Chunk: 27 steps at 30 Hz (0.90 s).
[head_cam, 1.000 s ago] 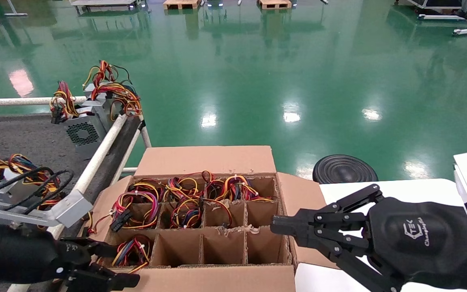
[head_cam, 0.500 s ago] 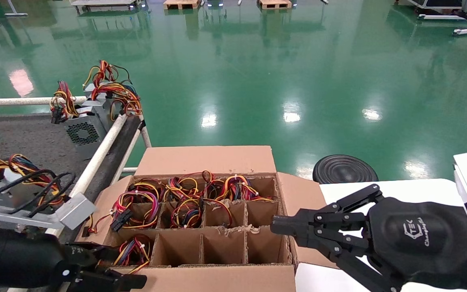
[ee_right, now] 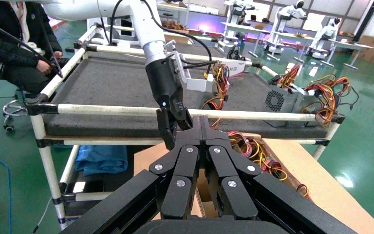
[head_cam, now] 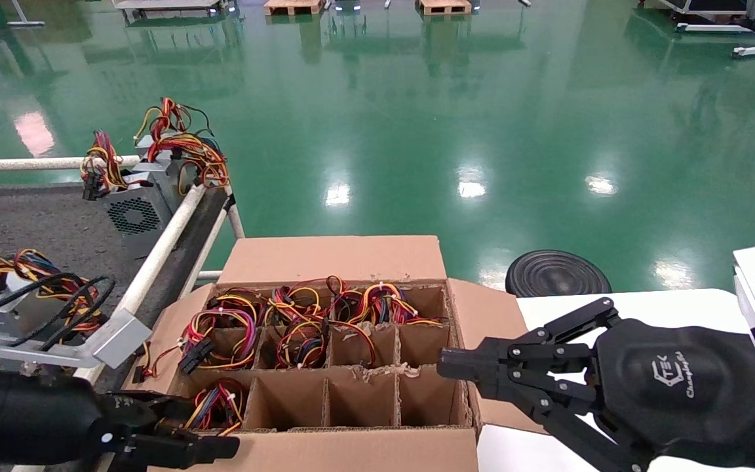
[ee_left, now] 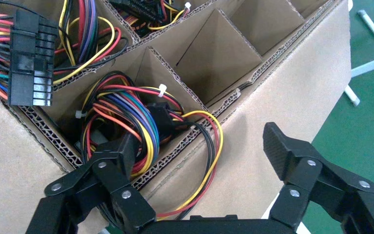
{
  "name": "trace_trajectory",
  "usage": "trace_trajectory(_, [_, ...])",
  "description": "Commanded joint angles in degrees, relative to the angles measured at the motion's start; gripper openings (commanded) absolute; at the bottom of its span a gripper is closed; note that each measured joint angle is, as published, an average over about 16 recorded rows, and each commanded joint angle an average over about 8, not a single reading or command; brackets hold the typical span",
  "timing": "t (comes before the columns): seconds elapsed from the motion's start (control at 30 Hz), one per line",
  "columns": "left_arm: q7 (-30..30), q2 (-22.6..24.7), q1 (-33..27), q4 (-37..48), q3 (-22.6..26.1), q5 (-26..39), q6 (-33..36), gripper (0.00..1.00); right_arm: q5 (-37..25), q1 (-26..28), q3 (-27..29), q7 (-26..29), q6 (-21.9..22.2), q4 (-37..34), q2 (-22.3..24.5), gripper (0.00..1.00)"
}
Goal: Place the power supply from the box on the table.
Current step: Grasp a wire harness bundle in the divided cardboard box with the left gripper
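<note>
The box (head_cam: 331, 259) stands open below me, its divider cells partly filled with wire bundles. In the near-left corner cell lies a power supply's red, yellow and black wire bunch (head_cam: 213, 403) (ee_left: 126, 112); its metal body is hidden. My left gripper (head_cam: 191, 426) (ee_left: 204, 146) is open at that corner, one finger among the wires and the other outside the box's front wall. My right gripper (head_cam: 446, 364) (ee_right: 198, 122) hangs shut and empty by the box's right wall. The dark grey table (head_cam: 30, 216) lies to the left.
Three power supplies (head_cam: 138, 203) (head_cam: 4, 308) rest on the table behind its white rail (head_cam: 161, 246). The near-row cells (head_cam: 358, 400) right of the corner one hold nothing. A white tabletop (head_cam: 646, 305) and a black round disc (head_cam: 558, 275) are on the right. A seated person (ee_right: 9, 48) is beyond the table.
My left gripper has edged a little rightward along the box's near-left corner. The right arm has not moved.
</note>
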Motion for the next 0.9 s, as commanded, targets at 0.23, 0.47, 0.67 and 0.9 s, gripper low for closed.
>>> trace_trajectory(0.23, [-0.6,-0.5,1.0,-0.4,-0.2,-0.6,-0.9,0.0,0.0,0.0,0.0,0.0,0.0,0.0,0.0,0.0])
trace_trajectory(0.47, [-1.2,-1.0,1.8,-0.8,-0.3,-1.0,-1.7,0.0,0.0,0.0,0.0,0.0,0.0,0.0,0.0,0.0])
trace_trajectory(0.67, [-1.6,-1.5,2.4,-1.2,-0.5,-1.2,-2.3,0.0,0.0,0.0,0.0,0.0,0.0,0.0,0.0,0.0])
trace_trajectory(0.9, [-1.9,-2.0,3.0,-1.6,-0.7,-1.5,-3.1,0.0,0.0,0.0,0.0,0.0,0.0,0.0,0.0,0.0])
